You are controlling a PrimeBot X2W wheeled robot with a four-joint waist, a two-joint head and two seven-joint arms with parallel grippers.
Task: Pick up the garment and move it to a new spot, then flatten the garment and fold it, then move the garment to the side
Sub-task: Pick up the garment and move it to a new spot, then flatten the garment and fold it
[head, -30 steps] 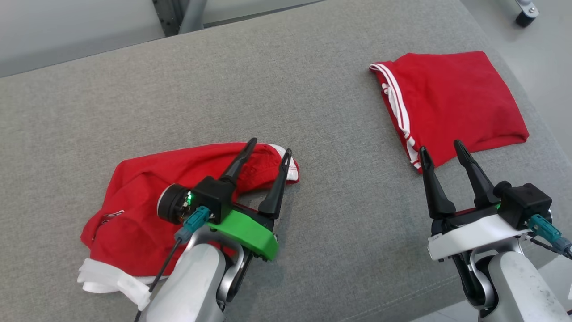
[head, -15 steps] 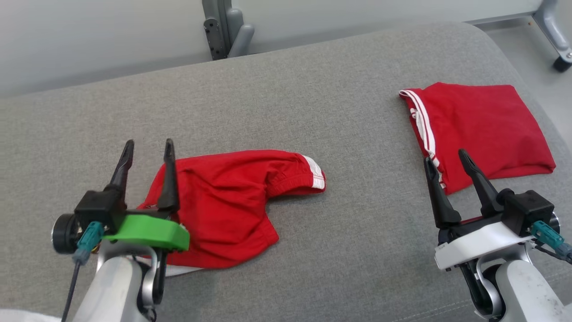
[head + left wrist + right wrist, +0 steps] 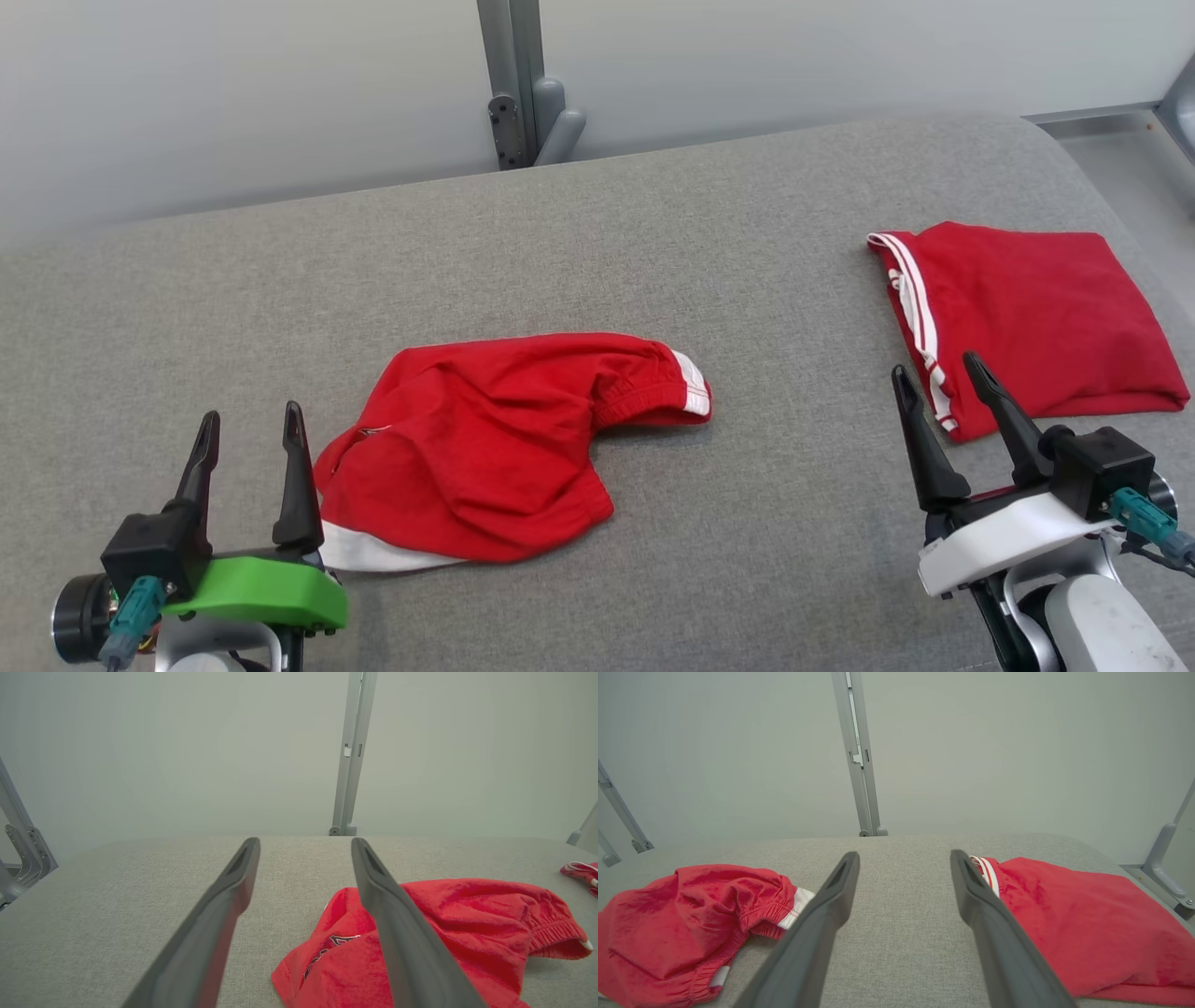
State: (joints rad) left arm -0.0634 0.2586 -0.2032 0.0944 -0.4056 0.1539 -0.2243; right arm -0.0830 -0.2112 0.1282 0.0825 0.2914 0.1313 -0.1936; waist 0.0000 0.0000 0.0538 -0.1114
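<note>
A crumpled red garment (image 3: pixel 495 434) with white trim lies in a heap near the middle of the grey padded table (image 3: pixel 597 243). It also shows in the left wrist view as the red garment (image 3: pixel 458 933) and in the right wrist view (image 3: pixel 686 919). My left gripper (image 3: pixel 250 427) stands open just left of the heap, holding nothing. My right gripper (image 3: pixel 938 371) is open at the lower right, apart from the heap. A second red garment (image 3: pixel 1036 322), folded flat, lies at the far right, just beyond the right fingertips.
The folded garment (image 3: pixel 1087 924) lies close to the table's rounded right edge. A grey metal post (image 3: pixel 518 84) stands behind the table against a pale wall. Bare grey cloth stretches across the back and left of the table.
The camera has tilted up, so everything sits lower in view. My left gripper, earlier over the crumpled garment, has drawn back to its left side. The heap is about the same shape. The right gripper holds still.
</note>
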